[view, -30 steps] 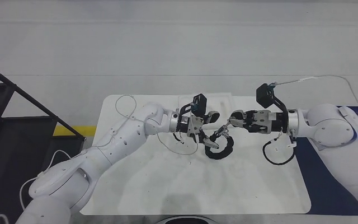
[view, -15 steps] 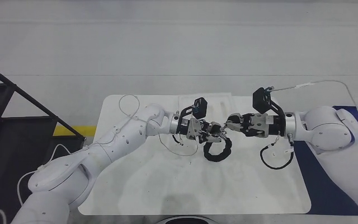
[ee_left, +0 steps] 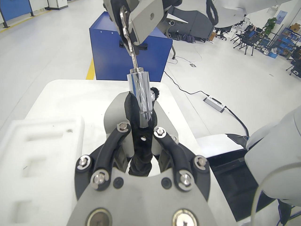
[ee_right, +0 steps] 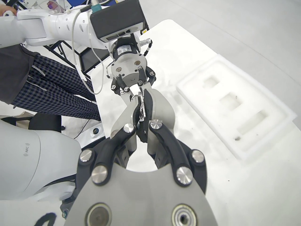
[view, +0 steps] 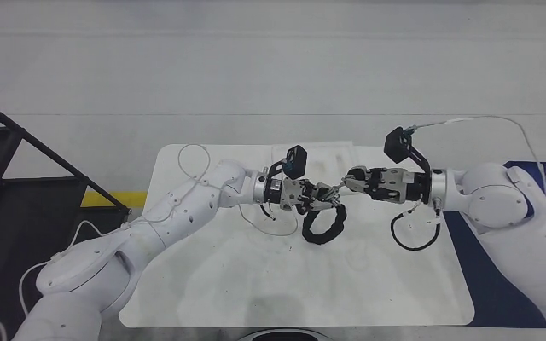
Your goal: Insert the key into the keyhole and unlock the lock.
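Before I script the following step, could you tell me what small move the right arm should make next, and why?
Probably advance the right gripper, pushing the key deeper: its tip only meets the end face of the chrome lock held by the left gripper, most of the blade outside.

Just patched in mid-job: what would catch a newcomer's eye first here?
Above the middle of the table, the left claw grips a shiny chrome lock. The right claw holds the key with its tip at the lock's end face. The lock's black cable loop curls out beside them.
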